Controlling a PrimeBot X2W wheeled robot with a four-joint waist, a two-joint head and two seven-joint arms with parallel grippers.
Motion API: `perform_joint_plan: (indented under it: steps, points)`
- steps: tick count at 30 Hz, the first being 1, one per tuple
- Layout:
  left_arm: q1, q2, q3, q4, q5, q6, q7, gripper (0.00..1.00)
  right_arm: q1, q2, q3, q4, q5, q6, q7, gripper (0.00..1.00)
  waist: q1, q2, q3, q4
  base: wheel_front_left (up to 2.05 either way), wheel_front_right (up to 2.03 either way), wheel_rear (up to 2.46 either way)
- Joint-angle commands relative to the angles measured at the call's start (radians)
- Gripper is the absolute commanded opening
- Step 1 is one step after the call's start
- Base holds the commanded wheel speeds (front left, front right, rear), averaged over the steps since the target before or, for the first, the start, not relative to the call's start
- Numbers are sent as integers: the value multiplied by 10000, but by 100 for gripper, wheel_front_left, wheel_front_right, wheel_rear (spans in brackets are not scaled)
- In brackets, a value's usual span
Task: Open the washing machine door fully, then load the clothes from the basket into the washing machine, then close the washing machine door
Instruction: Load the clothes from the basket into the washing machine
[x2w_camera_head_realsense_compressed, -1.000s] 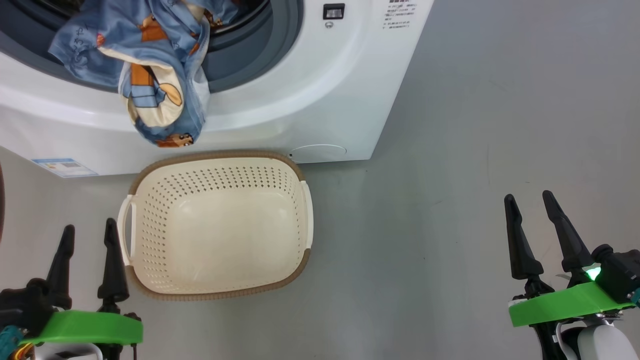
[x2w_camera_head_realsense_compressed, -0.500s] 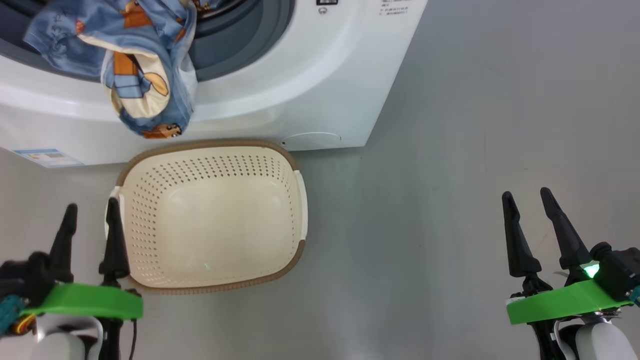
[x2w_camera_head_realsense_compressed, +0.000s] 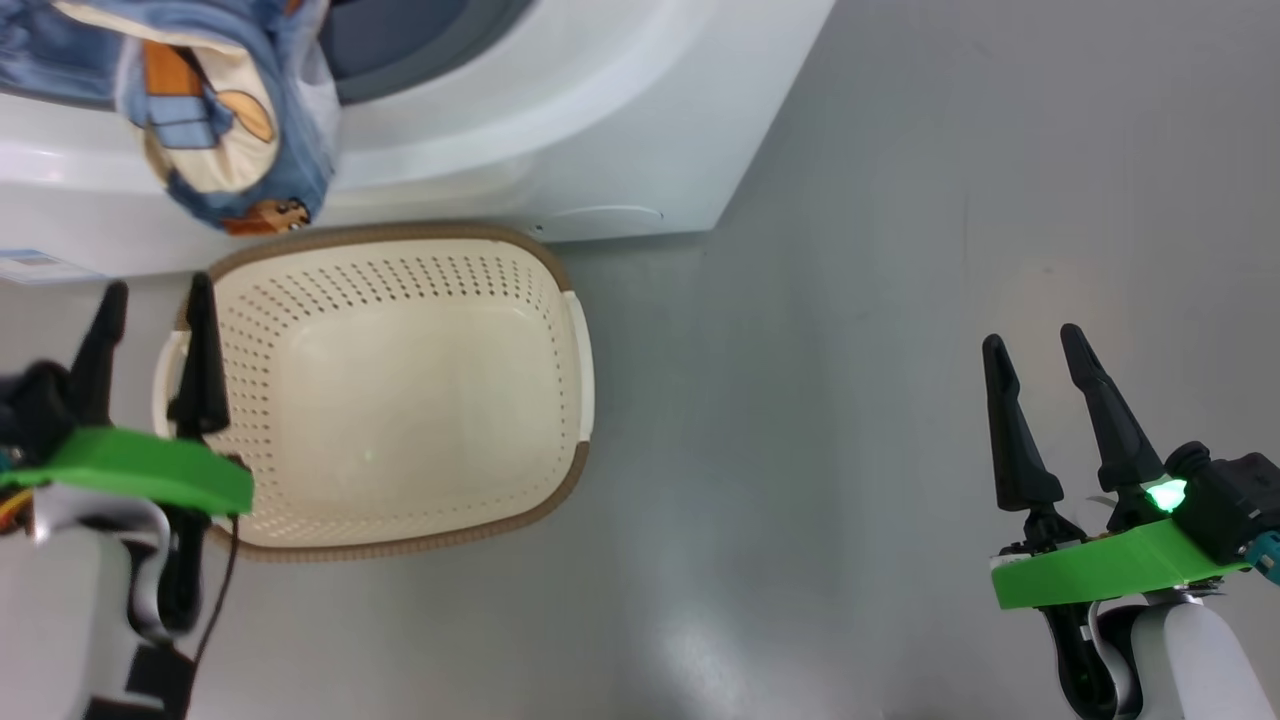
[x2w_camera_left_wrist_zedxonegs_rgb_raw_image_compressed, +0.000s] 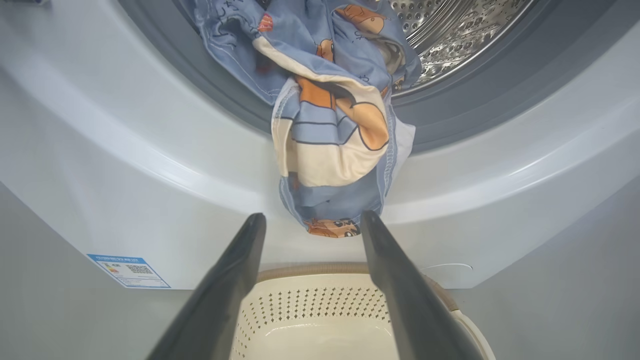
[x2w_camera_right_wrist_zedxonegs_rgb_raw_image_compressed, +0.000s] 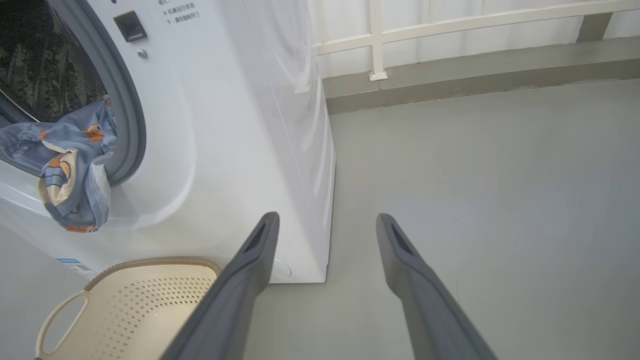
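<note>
Over at 9 o'clock the left gripper (x2w_camera_head_realsense_compressed: 158, 290) sits at the basket (x2w_camera_head_realsense_compressed: 420, 400) edge, jaws wide open, holding nothing. Up at 11 the clothes (x2w_camera_head_realsense_compressed: 220, 150) dangle out of the washing machine (x2w_camera_head_realsense_compressed: 600, 130) mouth, just above the basket. Then the right gripper (x2w_camera_head_realsense_compressed: 1032, 340) at 4 o'clock, jaws open too, over the floor (x2w_camera_head_realsense_compressed: 850, 400).

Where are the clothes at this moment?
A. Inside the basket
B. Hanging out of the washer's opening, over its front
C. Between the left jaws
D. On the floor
B: the clothes drape out of the opening of the washer and down its front, above the basket, which holds none.
</note>
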Motion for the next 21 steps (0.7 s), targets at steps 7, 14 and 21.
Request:
perform_joint_plan:
  steps: [7,14,21]
  points:
    - [-1419,879,-252,996,-636,-16,-55,100,-292,123,335,-314,-84,14,-48,100,0,0,750,-465,0,0,0]
    - [-2602,1255,-683,2024,-825,-16,-55,100,-479,207,488,-366,-115,14,-48,100,0,0,1147,-684,0,0,0]
    - [-3390,1515,-822,2777,-918,-16,-55,100,-562,271,603,-373,-109,14,-48,100,0,0,1311,-889,0,0,0]
